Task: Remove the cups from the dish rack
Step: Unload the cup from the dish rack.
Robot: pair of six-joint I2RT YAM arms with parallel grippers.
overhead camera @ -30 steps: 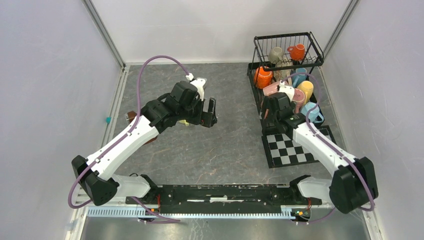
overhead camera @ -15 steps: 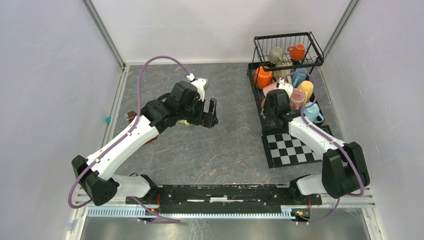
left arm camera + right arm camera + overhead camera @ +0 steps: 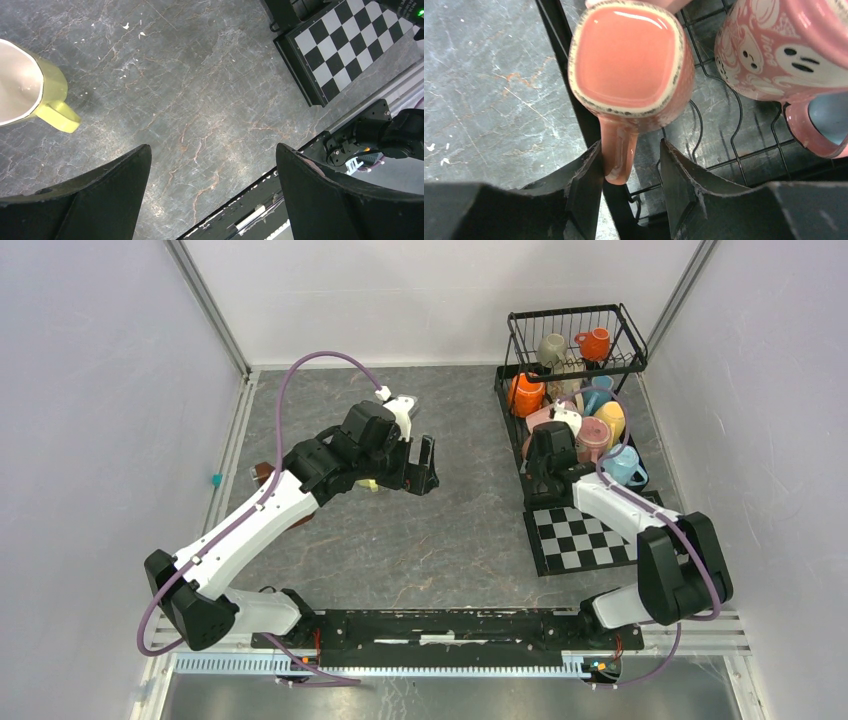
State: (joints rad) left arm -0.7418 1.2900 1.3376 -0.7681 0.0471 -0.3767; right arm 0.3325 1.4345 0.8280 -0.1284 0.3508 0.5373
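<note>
Bending in closer to the dish rack (image 3: 558, 35) than a second ago, the right arm (image 3: 620, 510) is squeezing its jaws in, and they are now about half open. A pink cup (image 3: 626, 55) is lying just ahead of the right jaws, its handle (image 3: 619, 150) poking between them. One jaw is touching the handle and the other is not, so I think nothing is being held yet. It should be closing gently until both sides are pinching, then lifting slowly. Over the worktop (image 3: 200, 75) the left jaws are hanging wide open and empty, with a yellow cup (image 3: 45, 95) sitting beyond one jaw.
</note>
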